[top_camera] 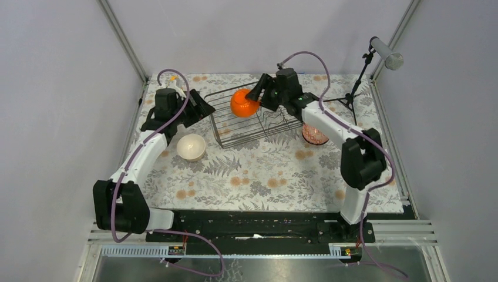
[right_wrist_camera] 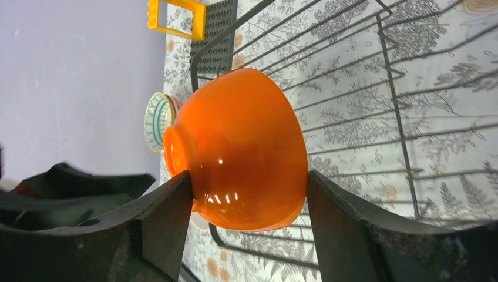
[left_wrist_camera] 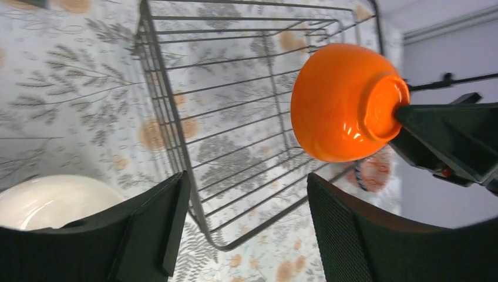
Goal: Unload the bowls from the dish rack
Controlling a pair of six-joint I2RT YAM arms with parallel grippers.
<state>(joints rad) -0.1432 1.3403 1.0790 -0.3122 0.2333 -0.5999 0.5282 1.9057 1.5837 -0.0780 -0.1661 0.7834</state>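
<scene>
Your right end effector clamps the orange bowl, tipped on its side, above the dish rack. Your left end effector hangs with fingers apart beside the rack, near a cream-white bowl upright on the bench.

Plain pale walls, metal corner posts, leaf-print tablecloth, perhaps a microphone stand

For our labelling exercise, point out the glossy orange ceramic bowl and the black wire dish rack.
Glossy orange ceramic bowl (right_wrist_camera: 241, 153): right wrist view, its outer side.
Black wire dish rack (top_camera: 246, 132): top view, wire floor.
</scene>
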